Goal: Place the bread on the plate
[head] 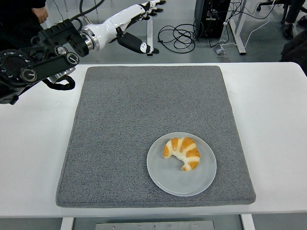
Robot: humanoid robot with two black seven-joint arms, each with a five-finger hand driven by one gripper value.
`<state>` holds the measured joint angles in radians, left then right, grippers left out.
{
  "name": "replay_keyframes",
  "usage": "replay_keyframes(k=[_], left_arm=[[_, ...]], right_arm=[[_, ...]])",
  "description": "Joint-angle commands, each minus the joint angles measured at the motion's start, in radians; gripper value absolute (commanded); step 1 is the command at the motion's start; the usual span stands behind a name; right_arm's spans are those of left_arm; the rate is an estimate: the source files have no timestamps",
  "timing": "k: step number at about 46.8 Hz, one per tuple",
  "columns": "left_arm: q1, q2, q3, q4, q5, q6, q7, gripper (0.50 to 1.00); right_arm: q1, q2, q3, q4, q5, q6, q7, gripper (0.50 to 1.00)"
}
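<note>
A golden croissant [183, 152] lies on a round grey plate [168, 177], which sits on the grey mat [115, 129] at the front right. My left hand [139, 21] is raised at the upper left, beyond the mat's far edge and far from the plate. Its white fingers [152, 5] are spread and the thumb hangs down; it holds nothing. My right arm is out of view.
The white table [273, 120] extends on both sides of the mat. A person's arm [41, 12] shows at the top left. Cables and a black box lie on the floor behind the table.
</note>
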<state>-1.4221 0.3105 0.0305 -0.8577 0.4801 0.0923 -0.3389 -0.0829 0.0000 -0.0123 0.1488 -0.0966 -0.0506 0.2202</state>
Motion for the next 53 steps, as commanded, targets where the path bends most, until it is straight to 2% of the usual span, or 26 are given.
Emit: replay_keyframes(k=[1, 7, 14, 22, 25, 31, 42, 53], left_arm=[[0.048, -0.001, -0.058, 0.035, -0.054, -0.011, 0.000, 0.971], [0.149, -0.001, -0.196, 0.094, -0.130, -0.040, 0.005, 0.969], [0.248, -0.031, -0.378, 0.232, -0.205, -0.108, 0.011, 0.971], [0.298, -0.083, -0.523, 0.371, -0.300, -0.177, 0.075, 0.971], [0.313, -0.109, -0.538, 0.425, -0.333, -0.201, 0.095, 0.971], [0.333, -0.159, -0.544, 0.493, -0.347, -0.243, 0.098, 0.971], [0.350, -0.218, -0.563, 0.519, -0.403, -0.322, 0.115, 0.971], [0.348, -0.251, -0.563, 0.519, -0.405, -0.356, 0.115, 0.971]], right_arm=[[0.000, 0.000, 0.000, 0.000, 0.000, 0.000, 0.001, 1.000], [0.000, 0.000, 0.000, 0.000, 0.000, 0.000, 0.001, 1.000], [0.000, 0.000, 0.000, 0.000, 0.000, 0.000, 0.001, 1.000], [0.000, 0.000, 0.000, 0.000, 0.000, 0.000, 0.001, 1.000], [0.000, 0.000, 0.000, 0.000, 0.000, 0.000, 0.001, 1.000], [0.006, 0.000, 0.002, 0.017, 0.000, 0.003, 0.001, 1.000], [0.011, 0.000, 0.005, 0.014, 0.000, 0.003, 0.001, 1.000], [0.011, 0.000, 0.005, 0.006, 0.000, 0.000, 0.001, 1.000]])
